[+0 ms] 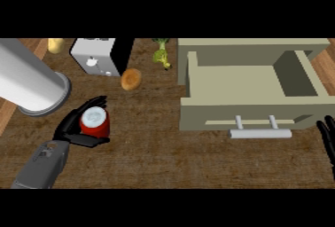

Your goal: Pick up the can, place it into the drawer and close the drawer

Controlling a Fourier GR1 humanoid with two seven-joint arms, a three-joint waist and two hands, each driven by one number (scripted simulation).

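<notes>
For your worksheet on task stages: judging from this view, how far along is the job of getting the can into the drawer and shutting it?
Done: the left hand is curled round the red can on the counter. In hand: the pick-up. Left: the can goes into the drawer, which stands open and holds nothing, then it is closed. The right hand rests open at the right edge.

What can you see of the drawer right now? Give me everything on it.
The drawer is pulled open at the counter's right side, a pale grey-green box with plain flat walls. Its inside shows nothing in it, with a darker recess toward its right wall. The front panel faces the robot and carries a light grey bar handle on two posts. Nothing touches it: the right hand rests open beside its front corner, and the can is away at the left.
</notes>
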